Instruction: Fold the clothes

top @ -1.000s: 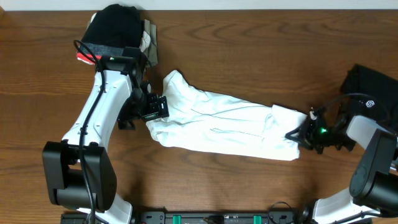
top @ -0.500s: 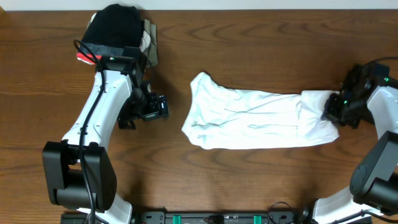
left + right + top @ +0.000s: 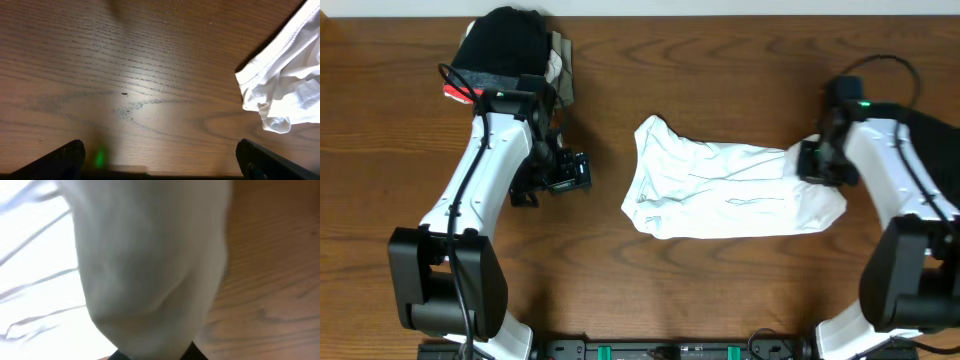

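Wood-grain table (image 3: 720,60), one white shirt (image 3: 720,190), two arms.
White shirt right of centre, crumpled, long axis left to right; collar end not made out. Two dark heaps: black pile (image 3: 505,45) at far left corner, black cloth (image 3: 942,140) at right edge, half hidden by arm. Right claw (image 3: 817,160) nipped nearly closed on shirt's right end, fingers buried in cloth. Left claw (image 3: 572,172) spread wide over bare wood, holding nothing.
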`<action>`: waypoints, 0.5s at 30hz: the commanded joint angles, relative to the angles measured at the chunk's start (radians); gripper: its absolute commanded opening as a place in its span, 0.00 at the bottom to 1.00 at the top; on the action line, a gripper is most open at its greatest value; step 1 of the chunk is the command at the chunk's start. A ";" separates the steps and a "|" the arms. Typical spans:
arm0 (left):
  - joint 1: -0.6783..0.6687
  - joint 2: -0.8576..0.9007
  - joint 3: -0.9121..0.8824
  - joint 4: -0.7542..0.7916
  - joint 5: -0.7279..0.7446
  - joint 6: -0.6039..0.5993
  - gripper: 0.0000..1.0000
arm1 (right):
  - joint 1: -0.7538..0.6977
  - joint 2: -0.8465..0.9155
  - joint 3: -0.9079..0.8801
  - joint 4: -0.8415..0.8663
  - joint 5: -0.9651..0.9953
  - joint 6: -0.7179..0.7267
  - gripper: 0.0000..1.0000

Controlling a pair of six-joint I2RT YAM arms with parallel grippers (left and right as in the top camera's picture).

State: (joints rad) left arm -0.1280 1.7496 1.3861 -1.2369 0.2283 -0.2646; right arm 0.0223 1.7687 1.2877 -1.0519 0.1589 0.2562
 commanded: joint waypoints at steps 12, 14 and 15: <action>0.003 0.002 0.005 -0.005 -0.012 0.009 0.98 | 0.272 0.011 0.013 0.026 0.031 0.169 0.15; 0.003 0.002 0.005 -0.005 -0.012 0.009 0.98 | 0.288 0.014 0.010 0.028 0.016 0.170 0.18; 0.003 0.002 0.005 -0.005 -0.012 0.009 0.98 | 0.294 0.018 0.008 0.031 0.011 0.170 0.22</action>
State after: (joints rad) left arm -0.1280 1.7496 1.3861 -1.2373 0.2283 -0.2646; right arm 0.2943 1.7706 1.2877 -1.0264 0.1818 0.3988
